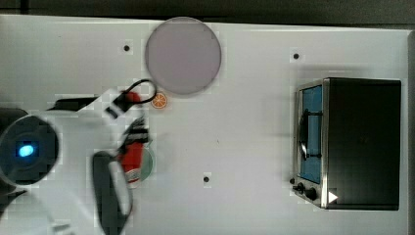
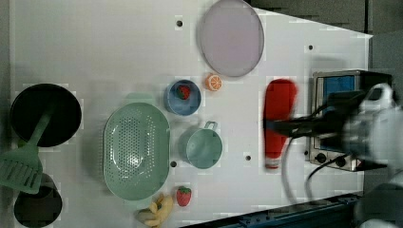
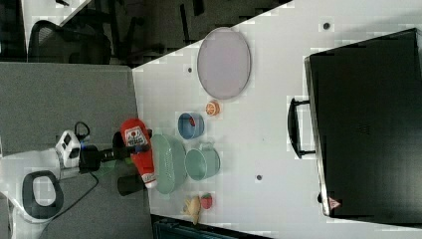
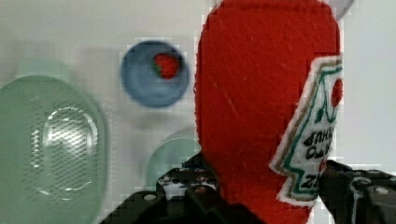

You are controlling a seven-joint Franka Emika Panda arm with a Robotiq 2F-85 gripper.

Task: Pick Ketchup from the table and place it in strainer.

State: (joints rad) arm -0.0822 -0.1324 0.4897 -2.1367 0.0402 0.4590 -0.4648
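The ketchup (image 2: 279, 114), a soft red bottle with a white label, hangs in the air with my gripper (image 2: 274, 126) shut on its body. In the top view the ketchup (image 1: 130, 162) sits over the green mug (image 1: 148, 164). In the wrist view the ketchup (image 4: 261, 102) is held between my black fingers (image 4: 187, 189). The strainer (image 2: 137, 149), a pale green oval basket, rests on the table beside the mug (image 2: 204, 148), with nothing in it. In the right view the ketchup (image 3: 138, 147) hangs at the strainer's (image 3: 169, 162) left.
A blue bowl (image 2: 183, 97) holds a strawberry. Near it lie an orange slice (image 2: 213, 82) and a purple plate (image 2: 231, 37). A toaster oven (image 2: 340, 118) stands at the left view's right. A black pan (image 2: 45, 114), green spatula (image 2: 21, 166), banana (image 2: 157, 211) and strawberry (image 2: 184, 195) surround the strainer.
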